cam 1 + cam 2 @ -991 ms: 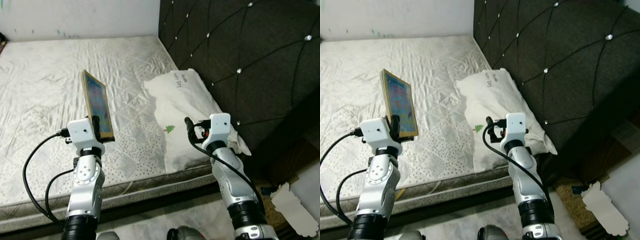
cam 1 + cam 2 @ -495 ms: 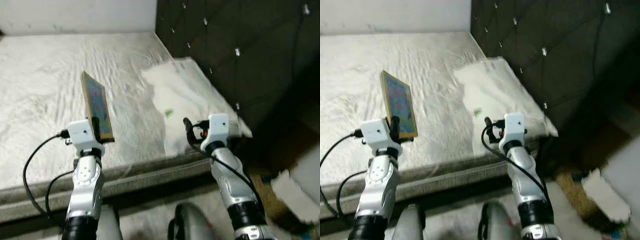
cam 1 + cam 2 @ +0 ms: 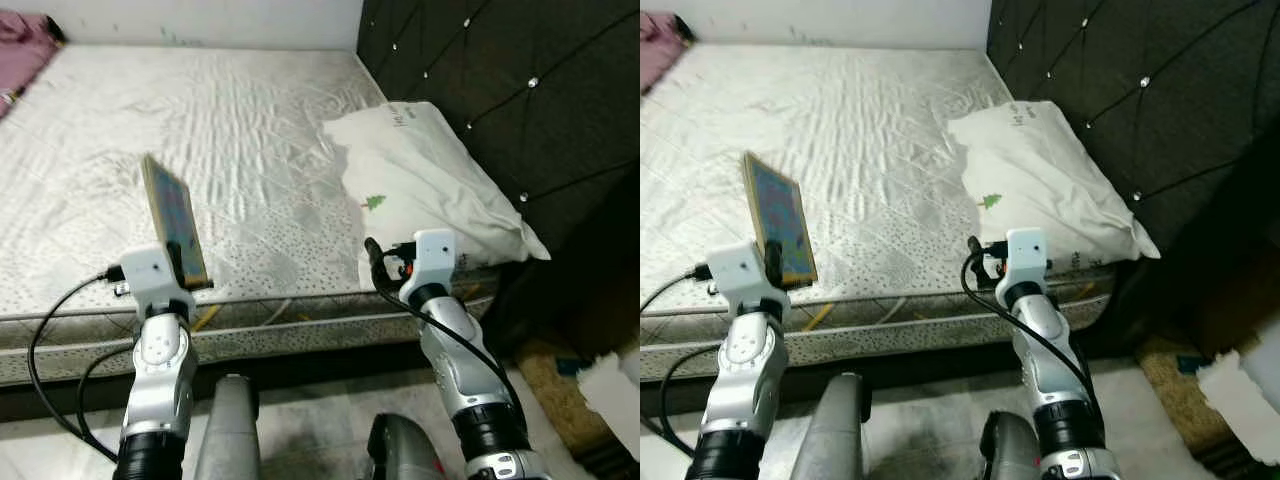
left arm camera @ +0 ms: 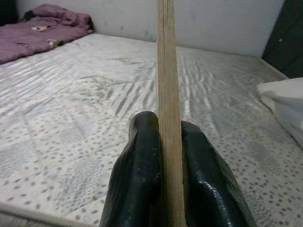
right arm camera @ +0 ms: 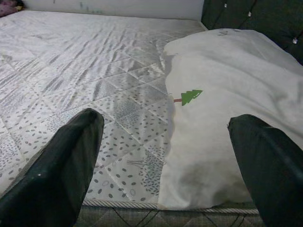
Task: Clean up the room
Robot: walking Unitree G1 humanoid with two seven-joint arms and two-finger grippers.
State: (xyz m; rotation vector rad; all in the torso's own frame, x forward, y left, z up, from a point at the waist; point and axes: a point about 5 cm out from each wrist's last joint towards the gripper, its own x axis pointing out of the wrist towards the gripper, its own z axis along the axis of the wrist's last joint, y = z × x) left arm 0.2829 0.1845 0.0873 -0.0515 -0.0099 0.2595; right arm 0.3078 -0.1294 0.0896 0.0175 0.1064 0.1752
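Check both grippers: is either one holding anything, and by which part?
The left gripper holds a thin wooden board upright, its fingers clamped on the lower edge. The right gripper is open and holds nothing, near the pillow.

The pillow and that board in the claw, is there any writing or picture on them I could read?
Pillow: short dark print near its top edge, too small to read.
Pillow: a small green tree picture, no words by it.
Board in the left claw: colourful face, too blurred to read.
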